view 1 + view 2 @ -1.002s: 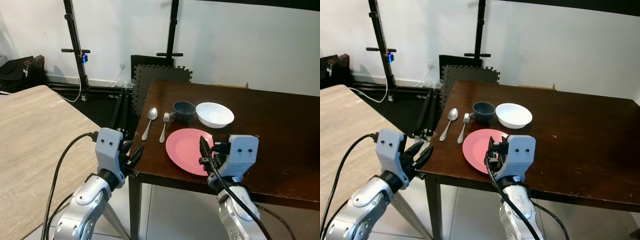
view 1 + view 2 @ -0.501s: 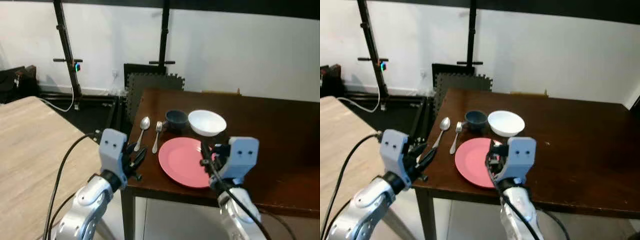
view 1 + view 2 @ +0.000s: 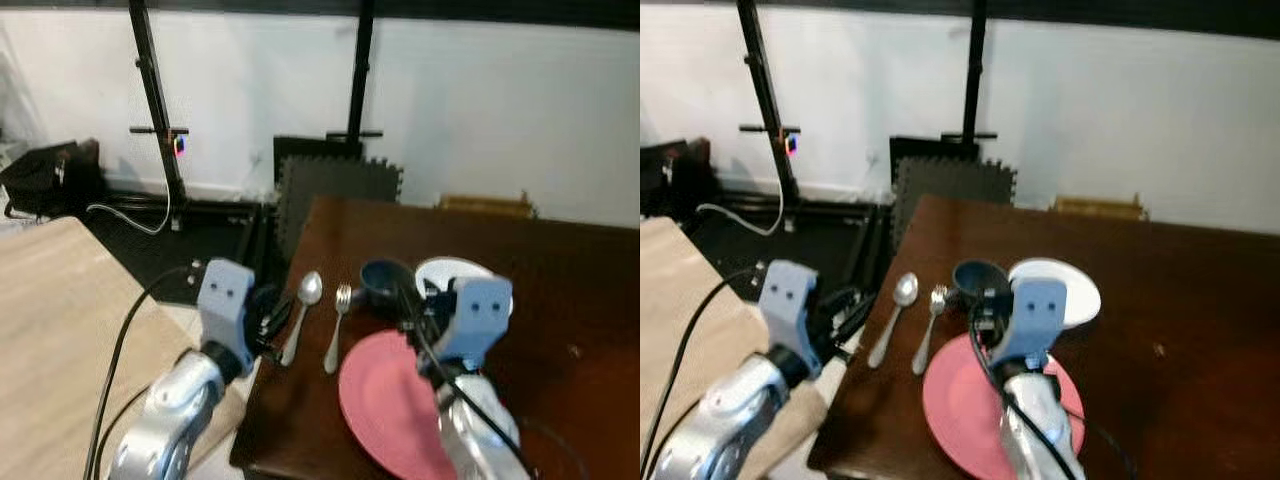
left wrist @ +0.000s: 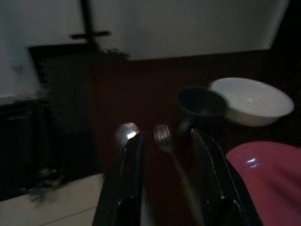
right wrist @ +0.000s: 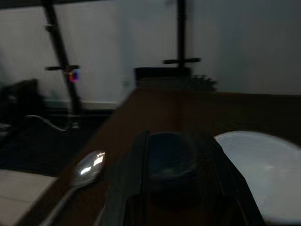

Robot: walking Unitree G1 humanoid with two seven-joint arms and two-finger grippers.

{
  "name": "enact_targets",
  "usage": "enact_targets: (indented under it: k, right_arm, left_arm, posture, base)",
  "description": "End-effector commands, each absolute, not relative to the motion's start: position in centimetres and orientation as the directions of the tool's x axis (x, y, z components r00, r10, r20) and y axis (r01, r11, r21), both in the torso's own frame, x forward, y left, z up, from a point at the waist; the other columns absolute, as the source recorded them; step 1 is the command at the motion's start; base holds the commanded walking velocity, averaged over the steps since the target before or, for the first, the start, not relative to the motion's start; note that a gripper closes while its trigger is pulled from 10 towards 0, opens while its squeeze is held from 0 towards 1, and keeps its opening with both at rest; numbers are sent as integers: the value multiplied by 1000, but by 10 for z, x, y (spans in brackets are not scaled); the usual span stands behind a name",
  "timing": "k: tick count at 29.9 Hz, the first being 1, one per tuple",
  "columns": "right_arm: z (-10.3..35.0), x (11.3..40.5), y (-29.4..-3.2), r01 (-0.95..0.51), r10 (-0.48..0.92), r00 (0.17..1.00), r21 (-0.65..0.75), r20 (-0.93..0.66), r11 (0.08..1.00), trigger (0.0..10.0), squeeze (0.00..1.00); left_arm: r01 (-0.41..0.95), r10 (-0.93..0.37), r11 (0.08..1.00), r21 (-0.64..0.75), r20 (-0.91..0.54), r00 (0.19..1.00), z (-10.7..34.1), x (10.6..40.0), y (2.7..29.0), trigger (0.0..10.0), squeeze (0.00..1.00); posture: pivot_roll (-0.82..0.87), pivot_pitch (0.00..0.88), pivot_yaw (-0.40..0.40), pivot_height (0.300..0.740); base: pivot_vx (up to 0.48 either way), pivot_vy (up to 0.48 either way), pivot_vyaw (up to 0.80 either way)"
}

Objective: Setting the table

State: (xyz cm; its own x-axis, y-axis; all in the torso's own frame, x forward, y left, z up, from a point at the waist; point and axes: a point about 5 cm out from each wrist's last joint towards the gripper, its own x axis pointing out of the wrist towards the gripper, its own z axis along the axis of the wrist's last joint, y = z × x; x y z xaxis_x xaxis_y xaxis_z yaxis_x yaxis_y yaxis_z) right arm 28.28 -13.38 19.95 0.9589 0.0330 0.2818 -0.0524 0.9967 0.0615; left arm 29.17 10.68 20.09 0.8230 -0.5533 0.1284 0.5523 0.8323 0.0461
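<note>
Closing in on the table (image 3: 560,300) since a second ago, both claws (left claw (image 3: 272,318), right claw (image 3: 408,308)) hover parted and empty; the spoon (image 3: 303,313) and fork (image 3: 337,325) now lie within reach.

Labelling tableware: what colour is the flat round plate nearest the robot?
Pink flat round plate; clearest in the right eye view.

spoon (image 3: 302,315), fork (image 3: 337,325) left of pink plate (image 3: 385,415).

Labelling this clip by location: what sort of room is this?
Probably a test or recording room set up for dining, not a lived-in home: black stands against a bare white wall, foam floor mats leaning there, and a dark wooden table with a pink plate.
</note>
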Motion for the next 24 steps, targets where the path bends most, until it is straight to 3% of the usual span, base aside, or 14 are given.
enact_targets:
  k: [1, 6, 11, 17, 22, 23, 24]
  right_arm:
    - [198, 281, -130, -64, 42, 959, 70, 279, 995, 10000, 0]
    - [203, 281, -132, -64, 46, 954, 52, 297, 997, 10000, 0]
    - [229, 283, -142, -69, 57, 928, 20, 367, 997, 10000, 0]
    - [265, 291, -143, -119, 108, 889, -4, 446, 993, 10000, 0]
    - [271, 292, -137, -155, 142, 880, -7, 454, 988, 10000, 0]
    - [271, 292, -135, -165, 152, 879, -11, 452, 986, 10000, 0]
    - [272, 292, -132, -173, 160, 878, -13, 450, 985, 10000, 0]
  left_arm:
    - [590, -592, 806, 53, 86, 801, 201, 288, 110, 10000, 0]
    - [643, -646, 761, 89, 15, 763, 222, 293, 124, 10000, 0]
    - [630, -624, 769, 108, -86, 777, 242, 317, 143, 10000, 0]
    - [554, -514, 807, 207, -217, 830, 239, 372, 125, 10000, 0]
    - [570, -508, 793, 215, -283, 813, 227, 386, 101, 10000, 0]
    - [560, -495, 800, 217, -290, 819, 226, 389, 100, 10000, 286]
    - [553, -486, 804, 219, -294, 823, 226, 390, 100, 10000, 286]
  posture:
    - [33, 0, 12, 740]
    - [42, 0, 12, 740]
    - [72, 0, 7, 740]
    - [103, 44, 9, 740]
    - [78, 88, 38, 740]
    - [71, 95, 48, 740]
    - [62, 102, 57, 740]
  base:
    - [0, 0, 0]
    - [0, 0, 0]
    - [0, 0, 0]
    - [0, 0, 0]
    - [0, 0, 0]
    - [0, 0, 0]
    - [0, 0, 0]
